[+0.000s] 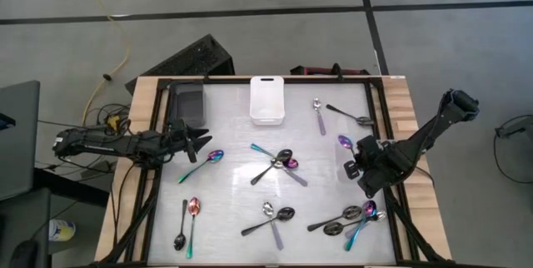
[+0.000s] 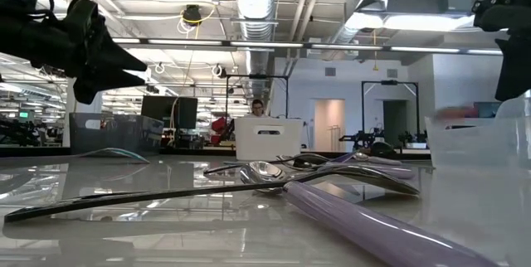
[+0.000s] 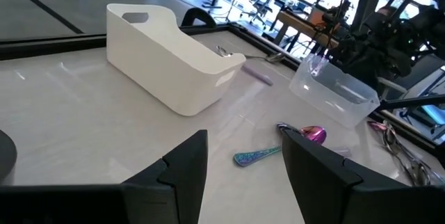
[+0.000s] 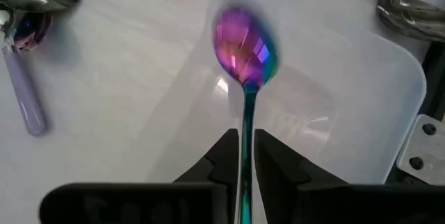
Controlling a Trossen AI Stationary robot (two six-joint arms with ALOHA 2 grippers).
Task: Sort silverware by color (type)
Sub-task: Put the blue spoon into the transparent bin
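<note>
Overhead, right gripper (image 4: 245, 156) pinching slim iridescent spoon (image 4: 245, 46) above translucent bin (image 4: 361, 92); left gripper (image 3: 240, 158) agape.

Glossy white desk (image 1: 233, 193) with a pale wood rim. Spoons (image 1: 275, 165) are polished metal: mirror silver, shiny black, iridescent purple-teal. White bin (image 1: 267, 100) smooth matt plastic; clear bin (image 4: 327, 99) translucent, frosted.
</note>
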